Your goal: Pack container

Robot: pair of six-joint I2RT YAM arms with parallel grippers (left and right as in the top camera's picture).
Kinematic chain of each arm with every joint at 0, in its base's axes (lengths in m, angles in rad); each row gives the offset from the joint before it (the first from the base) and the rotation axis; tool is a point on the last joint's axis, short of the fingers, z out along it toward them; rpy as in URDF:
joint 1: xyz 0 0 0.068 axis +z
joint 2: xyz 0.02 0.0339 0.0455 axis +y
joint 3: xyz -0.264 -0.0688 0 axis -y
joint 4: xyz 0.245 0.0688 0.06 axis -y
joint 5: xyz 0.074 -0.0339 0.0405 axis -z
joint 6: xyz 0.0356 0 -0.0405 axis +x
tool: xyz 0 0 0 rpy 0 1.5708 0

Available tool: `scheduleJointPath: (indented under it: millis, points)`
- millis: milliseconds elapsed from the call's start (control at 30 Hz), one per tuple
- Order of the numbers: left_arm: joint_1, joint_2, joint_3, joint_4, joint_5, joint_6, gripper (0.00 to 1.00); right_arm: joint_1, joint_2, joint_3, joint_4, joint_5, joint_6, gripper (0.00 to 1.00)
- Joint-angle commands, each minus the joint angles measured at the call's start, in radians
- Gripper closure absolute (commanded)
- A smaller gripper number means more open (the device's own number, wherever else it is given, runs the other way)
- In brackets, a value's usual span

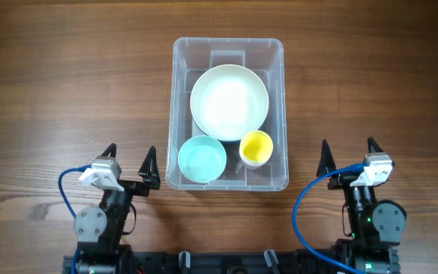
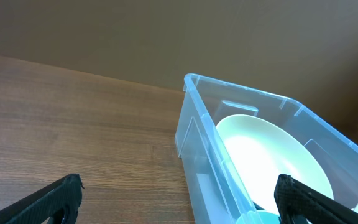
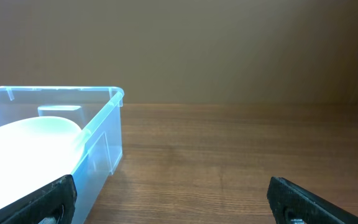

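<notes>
The clear plastic container point(image 1: 276, 49) stands in the middle of the wooden table. Inside it lie a large white bowl point(image 1: 230, 102), a light blue bowl point(image 1: 202, 159) and a yellow cup point(image 1: 255, 147). My left gripper point(image 1: 131, 157) rests open near the container's front left corner, with nothing between its fingers. My right gripper point(image 1: 349, 149) is open and holds nothing, to the right of the container's front right corner. The left wrist view shows the container point(image 2: 197, 134) with the white bowl point(image 2: 269, 155) in it. In the right wrist view the container point(image 3: 101, 146) stands at the left.
Bare wooden table point(image 1: 67, 84) spreads to the left and right of the container. Blue cables point(image 1: 65, 199) loop beside both arm bases at the front edge. A plain wall shows behind the table in the wrist views.
</notes>
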Motion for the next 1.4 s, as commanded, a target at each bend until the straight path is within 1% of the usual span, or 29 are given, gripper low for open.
scheduleJointPath:
  millis: [0,200,1367]
  points:
    - [0.002,-0.007,-0.007,0.0,0.011,0.018,0.0,0.005,-0.005,-0.002,0.004,0.017,-0.01,0.0]
    - [0.002,-0.007,-0.007,-0.003,-0.018,0.018,0.0,0.005,-0.005,-0.002,0.004,0.017,-0.011,0.0]
    - [0.002,-0.007,-0.007,-0.003,-0.018,0.018,0.0,0.005,-0.005,-0.002,0.004,0.017,-0.01,0.0]
